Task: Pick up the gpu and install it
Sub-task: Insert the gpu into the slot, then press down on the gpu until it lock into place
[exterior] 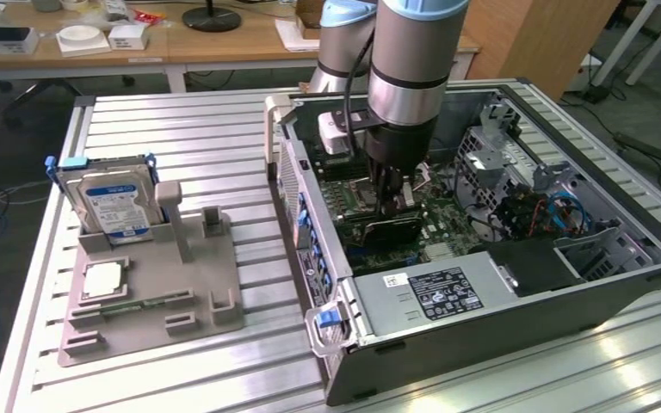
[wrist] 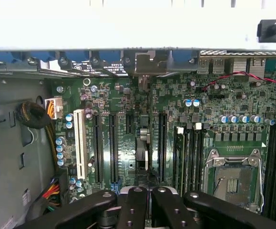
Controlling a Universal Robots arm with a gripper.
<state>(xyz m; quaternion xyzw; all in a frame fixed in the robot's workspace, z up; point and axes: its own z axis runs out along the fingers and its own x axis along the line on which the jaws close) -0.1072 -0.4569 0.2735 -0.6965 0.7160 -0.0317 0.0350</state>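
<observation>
Misalignment is worrying me: my hand [exterior: 394,205] is pinching the gpu [exterior: 379,227] edge-on over the motherboard [wrist: 128,157] inside the computer case [exterior: 515,284], and a tilted card could be jamming against the slot [wrist: 161,143] instead of seating.

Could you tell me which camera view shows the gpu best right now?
The exterior view: the gpu appears as a dark card under the pincer, inside the computer case. The wrist view gives just its thin edge over the motherboard slots.
</observation>
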